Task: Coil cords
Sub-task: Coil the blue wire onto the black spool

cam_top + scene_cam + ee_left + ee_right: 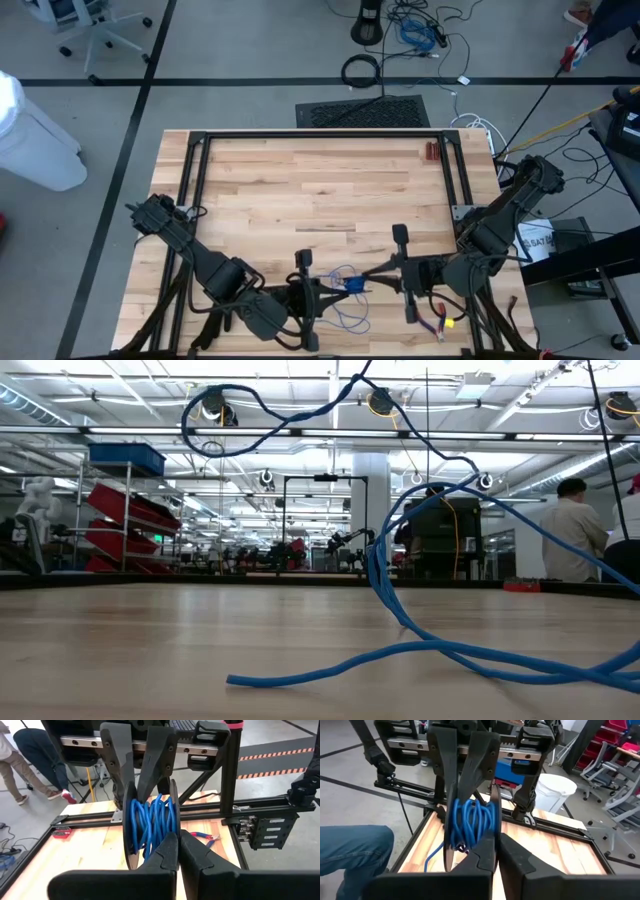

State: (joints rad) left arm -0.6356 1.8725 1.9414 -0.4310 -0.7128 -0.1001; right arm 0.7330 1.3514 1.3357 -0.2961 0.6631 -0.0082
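A blue cord (150, 822) is wound on a reel between two thin dark discs, held in the air above the table's near edge between both arms. My left gripper (178, 851) and my right gripper (496, 851) meet it from opposite sides, each shut on one disc. The cord's loose length (345, 312) hangs down from the reel, and its lower loops (400, 652) lie on the wooden table (300, 190). My left gripper pinches the rim of one disc (173, 827) between its two fingers, coming about level from the table's left. The reel stands on edge, clear of the table. My right gripper pinches the rim of the other disc (494, 827) between its two fingers, coming about level from the table's right. In the left wrist view its fingers (150, 765) reach the reel from the far side.
Red-handled pliers (205, 838) lie on the table near the right arm's base. A small red item (428, 152) sits at the far right corner, inside the black frame (320, 135). People (575, 530) stand beyond the table, and a white bin (35, 130) is off its left.
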